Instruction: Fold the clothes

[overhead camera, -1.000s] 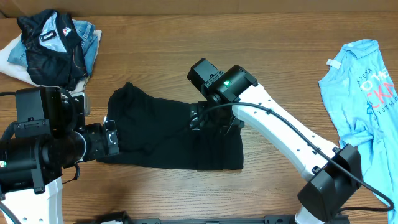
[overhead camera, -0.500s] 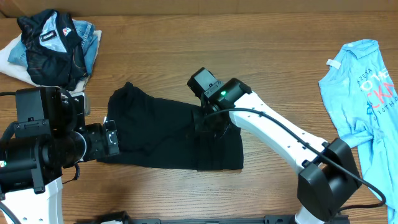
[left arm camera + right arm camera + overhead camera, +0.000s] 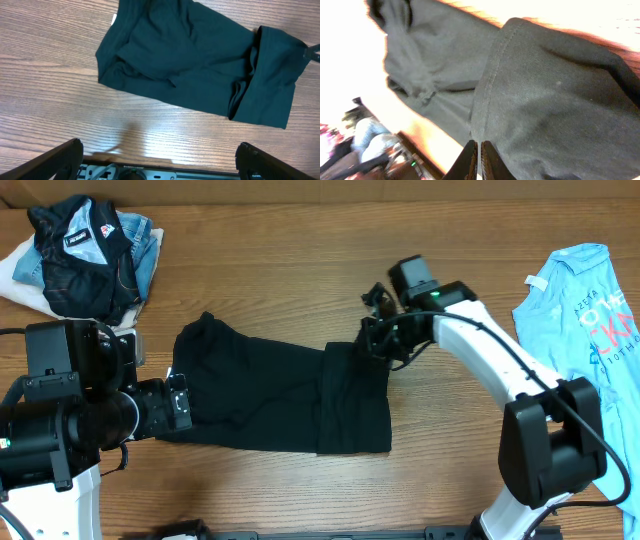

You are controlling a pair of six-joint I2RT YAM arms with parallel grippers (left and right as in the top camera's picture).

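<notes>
We see the black T-shirt [image 3: 265, 395] lying near the middle of the bench [image 3: 300, 270], closer to the front edge than to the back. It is gathered into a long band running left to right. It is plain and unprinted. Its left end is rumpled into soft ridges, and a small white label [image 3: 113, 20] shows at that end's edge. Its right end is doubled over, and a stitched hem runs across the band there.

The right pincer [image 3: 373, 340] is at the shirt's back-right corner. Its jaws are closed tight, nipping a bit of the black cloth at that corner. In its wrist view the two fingertips [image 3: 470, 150] meet against the fabric beside the hem seam.

The left pincer [image 3: 180, 406] is at the shirt's left end, spread fully wide and holding nothing.

A light blue T-shirt [image 3: 585, 330] lies at the bench's right edge. A dark jacket [image 3: 85, 255] tops a pile of clothes in the back-left corner.
</notes>
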